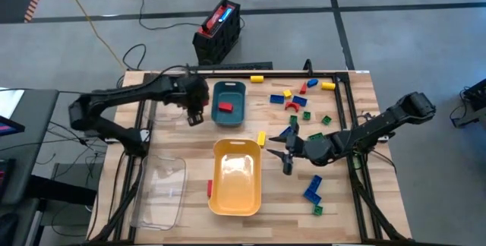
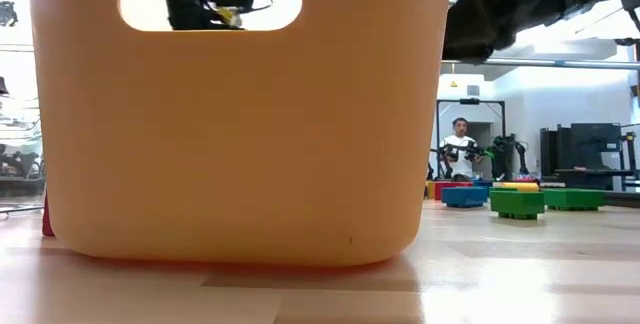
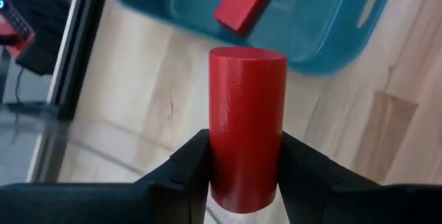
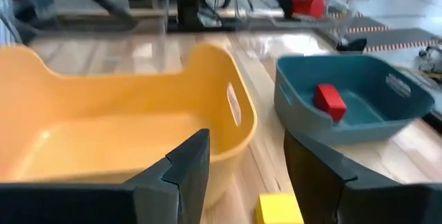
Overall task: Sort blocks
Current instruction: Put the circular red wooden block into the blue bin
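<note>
Wooden tabletop on a grey shop floor, cables everywhere, a red-and-black box off the far edge, and a person way back in the room.

We've got 4 trays: teal tray near 12 o'clock, yellow tray dead center, clear trays around 8 and 10 o'clock. Looks like color sorting imo, since the teal one has 1 red block in it and nothing else.

Left gripper sits just at the teal tray's 9 o'clock side, fingers clamped on a red cylinder block. It's held sideways between the jaws, prob so it can drop cleanly in w/ the other red one. Not over the tray yet tho.

Right gripper hovers at the yellow tray's 3 o'clock side, fingers apart w/ nothing between them. A yellow block lies on the wood right by it, so we'd guess that's its next pick for the yellow tray, which looks empty.

Loose blocks are scattered from 1 to 4 o'clock: we count roughly 4 yellow, 3 red, 6 blue, 4-5 green. Some overlap, so approx. One more red bit pokes out at the yellow tray's 9 o'clock edge.
</note>
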Controlling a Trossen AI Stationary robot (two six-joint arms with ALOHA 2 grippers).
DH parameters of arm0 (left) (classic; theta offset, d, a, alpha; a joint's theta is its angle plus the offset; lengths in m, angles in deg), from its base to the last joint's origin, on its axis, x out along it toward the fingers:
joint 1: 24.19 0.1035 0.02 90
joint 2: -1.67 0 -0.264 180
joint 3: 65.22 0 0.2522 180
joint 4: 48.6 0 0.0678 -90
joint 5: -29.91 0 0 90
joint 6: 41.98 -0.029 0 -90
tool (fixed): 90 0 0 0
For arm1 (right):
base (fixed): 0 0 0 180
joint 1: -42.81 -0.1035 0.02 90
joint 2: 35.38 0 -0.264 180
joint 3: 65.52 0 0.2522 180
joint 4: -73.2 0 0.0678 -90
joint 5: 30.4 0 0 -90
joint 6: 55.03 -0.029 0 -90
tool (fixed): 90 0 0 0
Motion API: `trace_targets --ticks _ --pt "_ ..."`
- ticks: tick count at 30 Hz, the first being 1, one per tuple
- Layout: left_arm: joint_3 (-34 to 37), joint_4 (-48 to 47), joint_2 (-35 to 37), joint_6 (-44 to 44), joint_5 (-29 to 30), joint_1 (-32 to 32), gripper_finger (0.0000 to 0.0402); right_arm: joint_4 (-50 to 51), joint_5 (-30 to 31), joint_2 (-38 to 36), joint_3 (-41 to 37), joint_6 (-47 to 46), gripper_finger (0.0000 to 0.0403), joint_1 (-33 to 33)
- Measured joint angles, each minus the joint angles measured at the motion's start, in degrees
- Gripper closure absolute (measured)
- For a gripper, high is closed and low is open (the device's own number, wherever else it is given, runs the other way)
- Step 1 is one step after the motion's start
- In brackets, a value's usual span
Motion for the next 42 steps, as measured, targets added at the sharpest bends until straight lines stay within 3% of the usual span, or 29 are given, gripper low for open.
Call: trace_targets --ticks 12,23,35,42 --pt "-17.5 2.7 -20.1 -14.8 -4.5 2.3 0.0272 5.1 -0.2 -0.9 -1.5 -2.2 0.0205 4.2" --pt "-20.3 6.0 -32.0 -26.8 -6.8 7.1 0.0272 5.4 -1.3 -5.9 -1.5 -2.2 0.0205 3.6" --pt "-20.3 8.8 -33.6 -28.3 -6.8 7.5 0.027 5.6 -1.3 -6.4 -1.5 -1.4 0.0205 3.3" --pt "-20.3 10.3 -33.6 -27.4 -7.3 7.1 0.0242 5.1 -1.3 -6.4 -1.4 -0.3 0.0205 3.3"
